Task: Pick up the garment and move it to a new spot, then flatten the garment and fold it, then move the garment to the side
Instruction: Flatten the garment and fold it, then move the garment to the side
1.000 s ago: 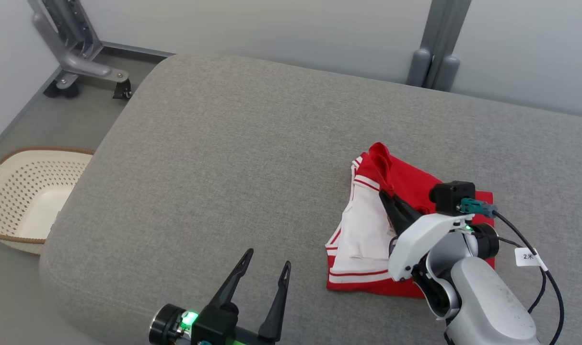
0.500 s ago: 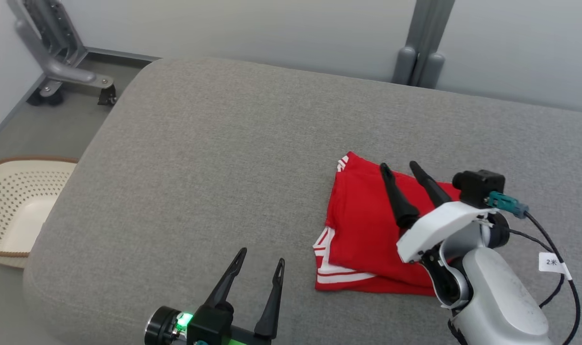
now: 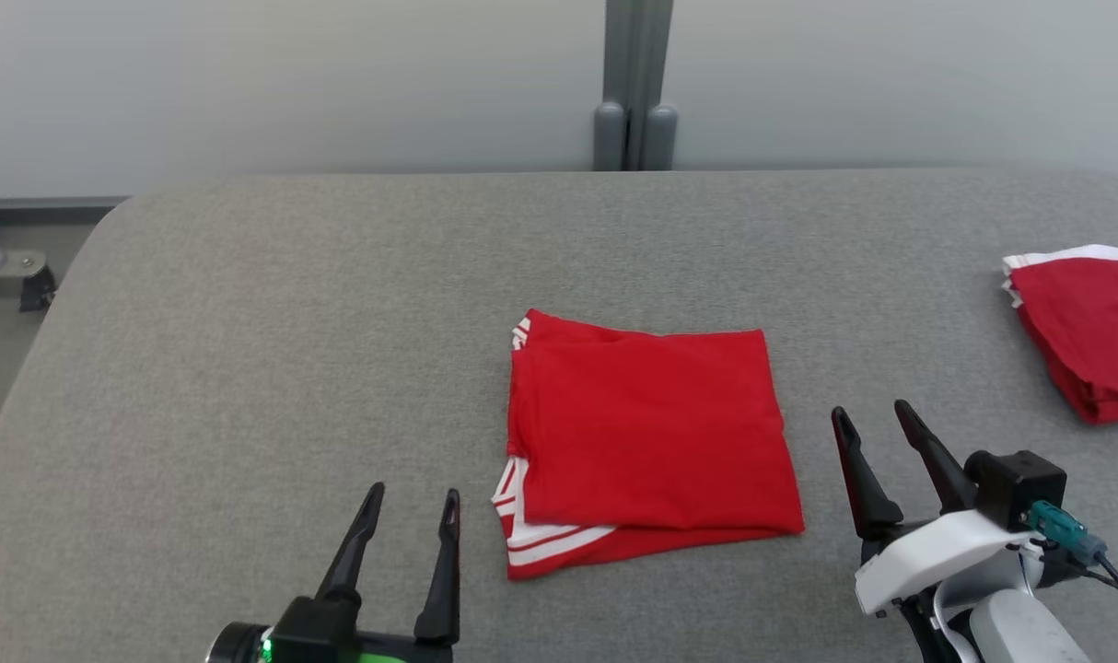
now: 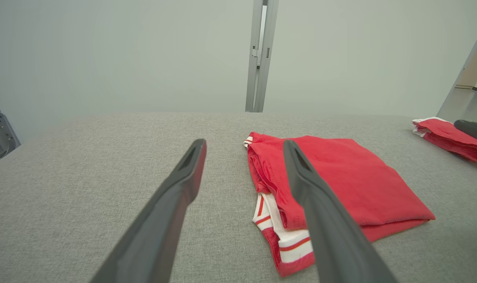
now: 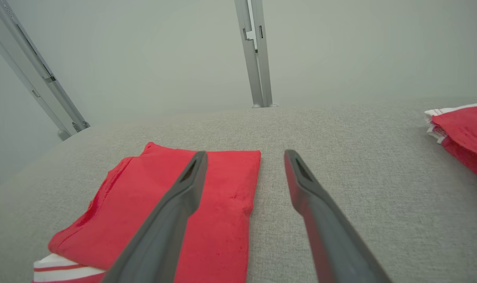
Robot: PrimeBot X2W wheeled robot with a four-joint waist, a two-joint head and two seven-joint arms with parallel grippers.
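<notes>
Grey fabric worktop (image 3: 246, 304) carries the folded red garment (image 3: 651, 433) at its middle. My left jaws stand wide and empty near its left corner, my right jaws likewise on its right. Another red bundle (image 3: 1084, 322) lies far right.

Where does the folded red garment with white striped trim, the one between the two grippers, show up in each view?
Head view: folded red garment, centre.
Left wrist view: garment, right of centre.
Right wrist view: garment, lower left.
Shared landmark: grey wall post behind it.
</notes>
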